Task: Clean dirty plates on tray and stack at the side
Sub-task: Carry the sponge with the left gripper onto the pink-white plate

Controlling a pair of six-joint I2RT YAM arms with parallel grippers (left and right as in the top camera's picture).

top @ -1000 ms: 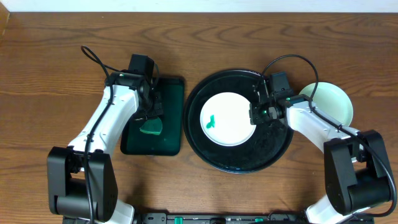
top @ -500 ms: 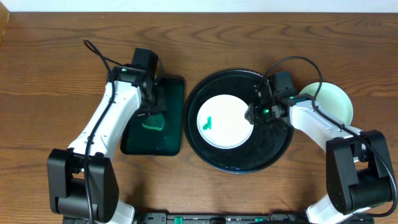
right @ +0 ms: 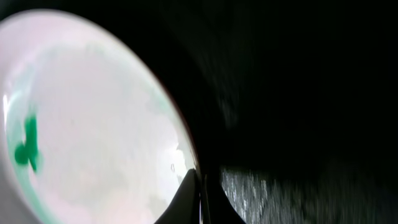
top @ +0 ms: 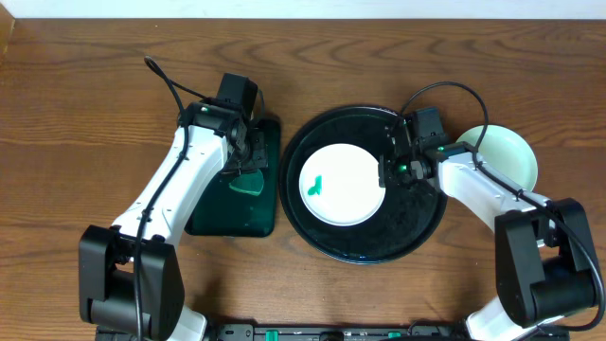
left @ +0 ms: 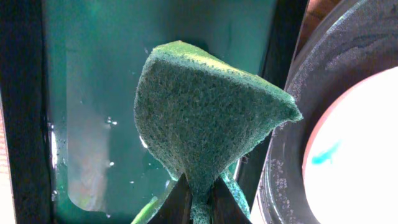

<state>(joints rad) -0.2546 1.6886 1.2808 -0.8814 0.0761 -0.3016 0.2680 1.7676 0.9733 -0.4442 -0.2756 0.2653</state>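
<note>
Photographed with right fingers (right: 186,202) pressed together at the right rim of the white plate (top: 346,185); could not tell whether that rim was nipped between them or only touched. Showed the white plate lying flat inside the black tray (top: 417,232), left of its middle, with a small green smear (top: 315,186) on the plate's left half. Found left fingers (left: 177,208) clamped on a folded green sponge (left: 205,118), held up over the wet green tray (left: 93,93), just beside the black tray's left rim and apart from the plate. Had a pale mint plate (top: 511,156) resting on the tabletop (top: 76,114) just right of the black tray, partly behind the right arm; could not tell from above whether one or two lay there. Looked like the approach to wiping the smear. Called for lifting the sponge clear over the rim, setting its broad face rather than an edge down on the smear, and rubbing in short strokes toward the right fingers, so as to push the plate against its brace and not skate it across the glossy tray.
</note>
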